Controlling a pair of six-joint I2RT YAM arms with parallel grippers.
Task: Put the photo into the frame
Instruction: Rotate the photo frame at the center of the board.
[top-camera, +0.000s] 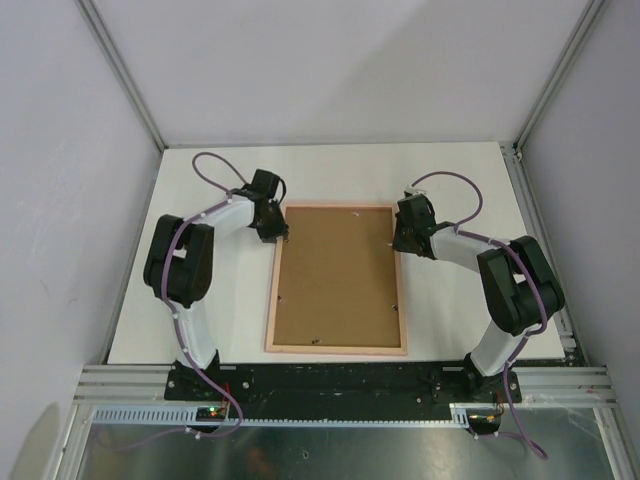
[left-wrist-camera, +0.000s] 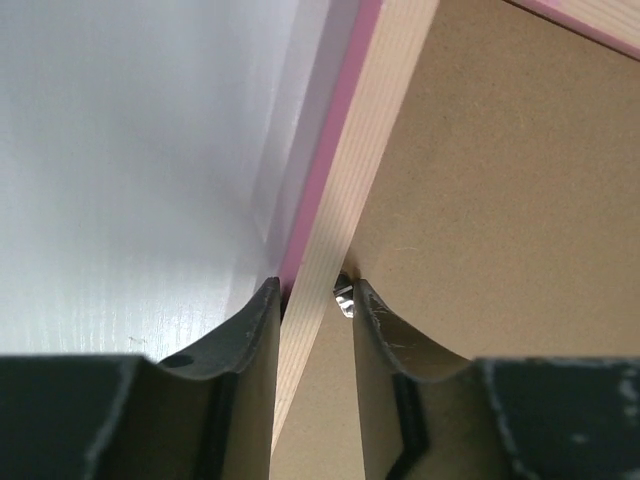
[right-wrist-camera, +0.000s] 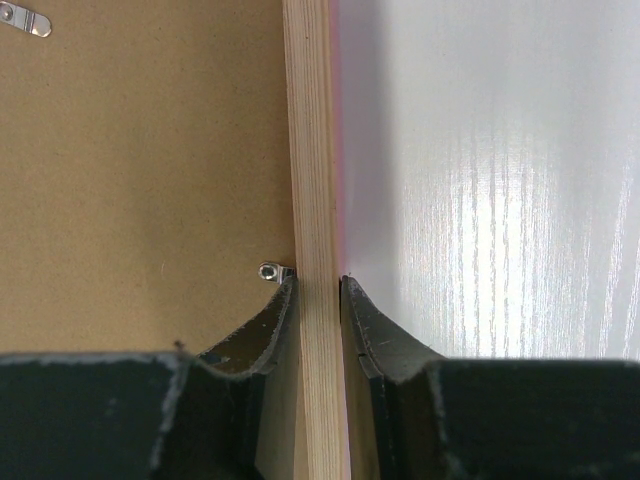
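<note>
Clamping the frame (top-camera: 335, 349) between narrowly parted fingers, the left end effector (left-wrist-camera: 314, 288) and right end effector (right-wrist-camera: 318, 282) are seemingly readying a level, synchronized lift, backing board (top-camera: 335, 275) in place.

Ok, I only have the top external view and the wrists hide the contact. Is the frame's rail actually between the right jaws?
Observer: Yes, the right wrist view shows the frame rail between the right jaws, both touching it.
Operator: And the left?
Observer: The left jaws straddle the left rail; the inner one sits at a small metal tab, so contact there is unclear.
Operator: Any pink showing?
Observer: Only a thin strip along the rail's outer edge, beside the table; pale wood faces up.
</note>
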